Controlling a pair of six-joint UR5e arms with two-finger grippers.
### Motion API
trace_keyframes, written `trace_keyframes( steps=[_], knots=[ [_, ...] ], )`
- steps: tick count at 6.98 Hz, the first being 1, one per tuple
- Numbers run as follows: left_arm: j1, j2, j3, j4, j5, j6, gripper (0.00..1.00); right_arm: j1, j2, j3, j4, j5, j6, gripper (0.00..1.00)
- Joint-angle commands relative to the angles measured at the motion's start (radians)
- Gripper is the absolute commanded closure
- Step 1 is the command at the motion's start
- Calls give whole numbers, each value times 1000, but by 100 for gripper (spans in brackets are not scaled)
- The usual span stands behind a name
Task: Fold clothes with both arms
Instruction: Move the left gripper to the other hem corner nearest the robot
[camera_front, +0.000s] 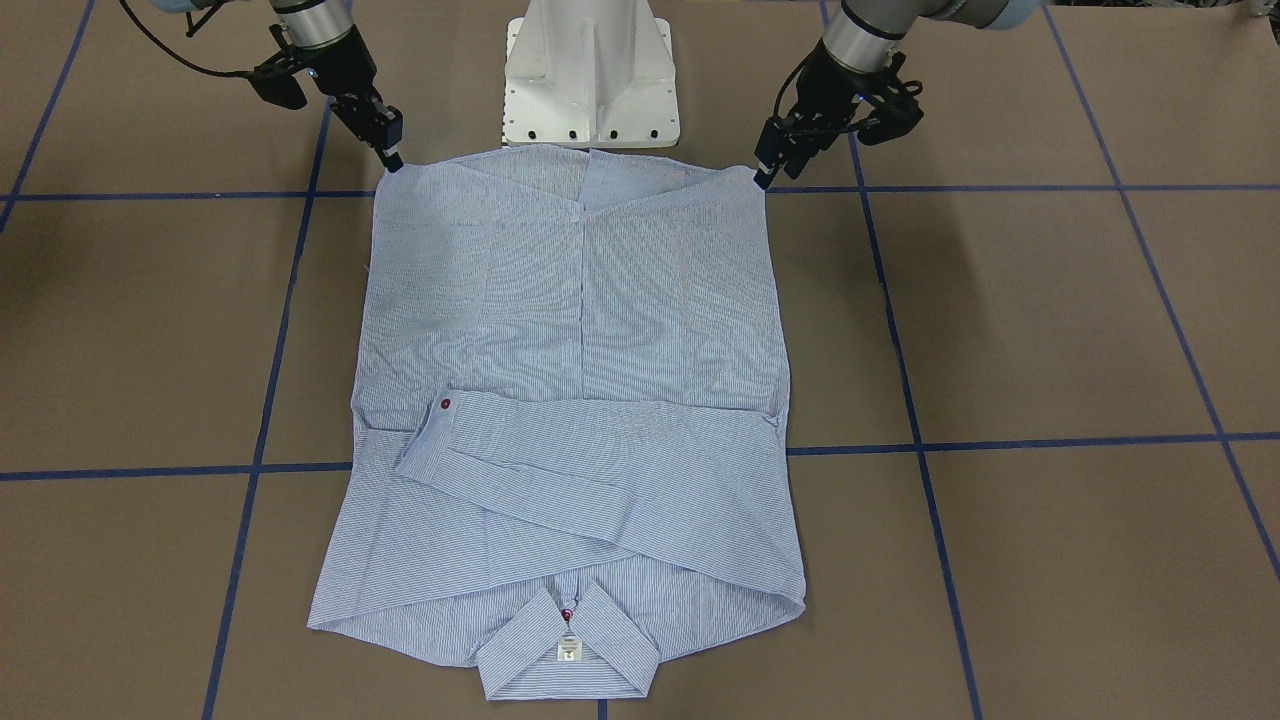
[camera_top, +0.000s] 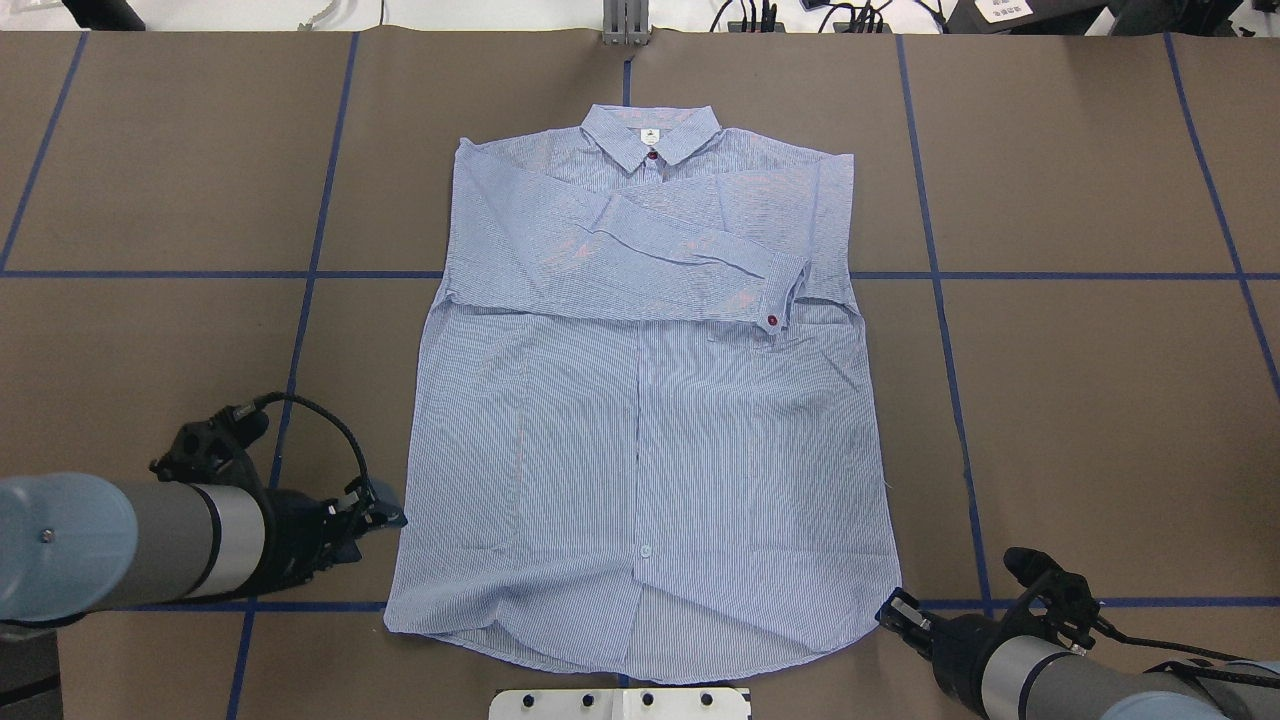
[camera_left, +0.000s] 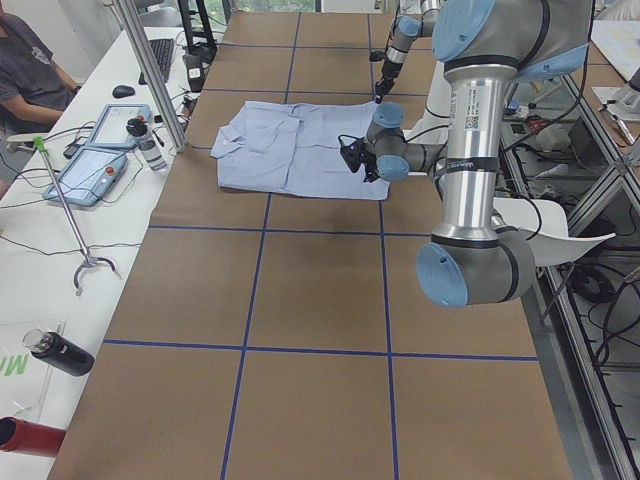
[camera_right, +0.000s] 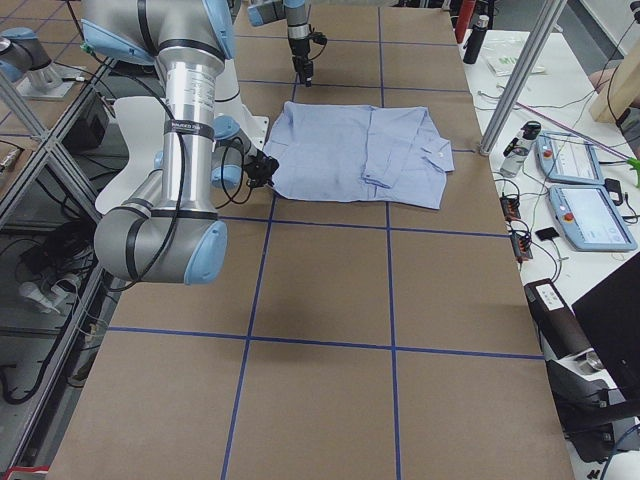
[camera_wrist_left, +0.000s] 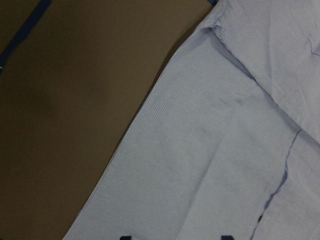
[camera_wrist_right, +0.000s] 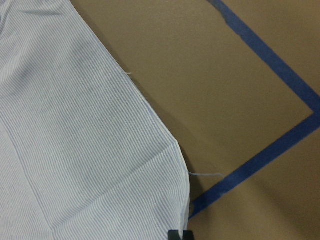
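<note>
1. Right black two-finger gripper (camera_front: 392, 160): fingertips drawn together at one hem corner of the light blue, finely striped button-up shirt (camera_front: 570, 330). Cloth is very likely caught.
2. Left black two-finger gripper (camera_front: 764, 176): fingers spread, low over the opposite hem corner.
3. Mirrored corner placement, judged: lets the hem lift evenly.
4. Grey left arm (camera_top: 150, 545) and grey right arm (camera_top: 1080, 685) reach in low, wrists angled toward the hem.
5. Shirt lies flat, sleeves crossed over the chest, on the brown tape-gridded table (camera_front: 1050, 320), with the collar (camera_front: 567, 650) farthest from the robot.

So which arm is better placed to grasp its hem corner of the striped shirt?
Probably right: right fingers are at the hem corner of the light blue striped shirt, while left fingers sit further up the side edge.
</note>
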Motion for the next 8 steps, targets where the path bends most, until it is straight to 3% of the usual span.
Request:
trace_keyframes(
  steps=[1,8],
  knots=[
    [105,-9,68,1,55,-56,41,0,0,1,0,1,0,100],
    [167,-25,111,-1,59,-104,47,0,0,5,0,1,0,100]
  ],
)
